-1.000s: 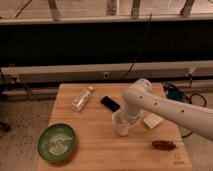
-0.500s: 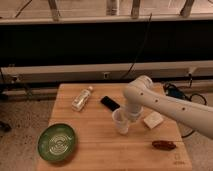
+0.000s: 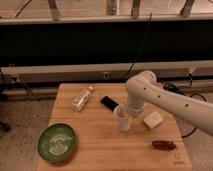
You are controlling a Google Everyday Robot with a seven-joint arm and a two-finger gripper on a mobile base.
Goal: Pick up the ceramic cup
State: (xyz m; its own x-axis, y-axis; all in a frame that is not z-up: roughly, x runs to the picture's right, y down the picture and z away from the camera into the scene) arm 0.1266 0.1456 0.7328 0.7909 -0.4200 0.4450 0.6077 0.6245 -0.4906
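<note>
Gripping: gripper (image 3: 126, 113) at ceramic cup (image 3: 122, 119), fingers' state impossible to tell
Cup: mid-counter (image 3: 100, 145), upright
Bottle (image 3: 82, 98): lying at 10 o'clock from cup
Bowl (image 3: 56, 142): green, at 8 o'clock
Black slab (image 3: 109, 103): just beside at 11 o'clock

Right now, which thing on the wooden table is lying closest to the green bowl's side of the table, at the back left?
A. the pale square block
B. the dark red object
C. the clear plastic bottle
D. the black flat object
C: the clear plastic bottle lies on its side at the back left of the wooden table, beyond the green bowl; the gripper is at the ceramic cup in the middle.
</note>
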